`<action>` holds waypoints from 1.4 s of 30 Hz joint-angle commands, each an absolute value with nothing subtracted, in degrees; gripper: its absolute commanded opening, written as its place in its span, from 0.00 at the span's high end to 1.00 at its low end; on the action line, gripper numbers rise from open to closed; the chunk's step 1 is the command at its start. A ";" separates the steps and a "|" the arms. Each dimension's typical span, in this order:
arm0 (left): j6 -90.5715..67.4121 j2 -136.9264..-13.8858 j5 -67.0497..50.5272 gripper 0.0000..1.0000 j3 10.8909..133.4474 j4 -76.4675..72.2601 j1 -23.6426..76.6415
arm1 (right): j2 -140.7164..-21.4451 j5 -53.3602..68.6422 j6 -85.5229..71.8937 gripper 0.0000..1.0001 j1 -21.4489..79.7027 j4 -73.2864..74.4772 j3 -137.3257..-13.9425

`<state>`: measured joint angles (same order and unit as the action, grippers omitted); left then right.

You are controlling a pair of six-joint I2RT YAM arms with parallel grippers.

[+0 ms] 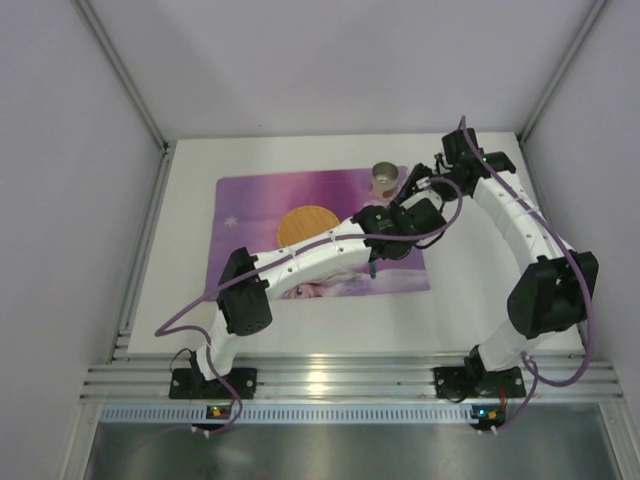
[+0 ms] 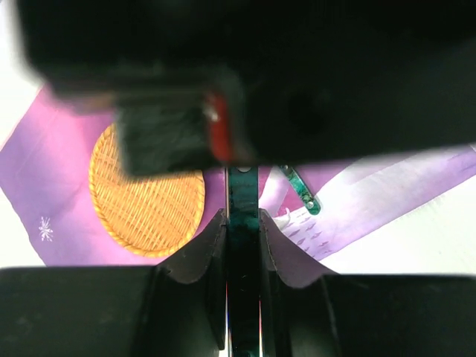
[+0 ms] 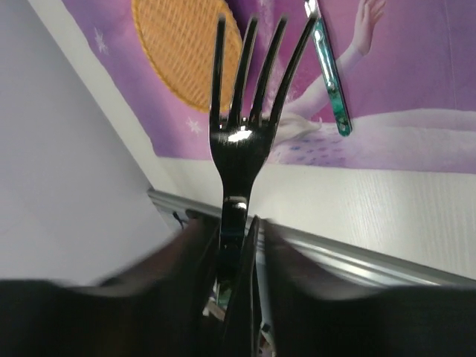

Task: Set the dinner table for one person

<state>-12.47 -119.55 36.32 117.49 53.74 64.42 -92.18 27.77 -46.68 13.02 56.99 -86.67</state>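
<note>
My left gripper is shut on a dark green utensil handle. The handle's far end is hidden behind a dark blurred body. My right gripper is opening around the neck of a black fork, tines pointing away from the wrist. Both grippers hang close together above the right part of the purple placemat on the white dinner table. A round woven coaster lies on the mat. A second green-handled utensil lies on the mat to the coaster's right.
A small metal cup stands at the mat's far edge, just left of the grippers. The silver rail runs along the table's near edge. White walls close in the left, right and back.
</note>
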 commanded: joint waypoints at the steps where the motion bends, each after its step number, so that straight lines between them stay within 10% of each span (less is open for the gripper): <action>1: -11.51 -119.79 37.80 1.00 119.97 53.44 64.16 | -92.46 33.48 -44.04 0.32 13.97 57.92 -89.38; 3: -12.56 -119.36 36.48 1.00 119.19 53.44 63.90 | -93.51 34.36 -43.07 0.01 13.80 57.92 -91.91; 23: -24.17 -92.11 7.66 1.00 74.37 33.14 22.43 | -86.40 27.51 -36.83 0.00 0.44 62.58 -96.59; 37: -19.08 -93.77 -3.60 1.00 61.96 26.19 13.10 | -85.96 26.55 -35.68 0.00 -1.76 62.23 -91.85; 42: -18.46 -97.29 -3.87 0.79 63.02 27.42 12.39 | -87.36 25.58 -34.98 0.00 -1.76 62.05 -92.11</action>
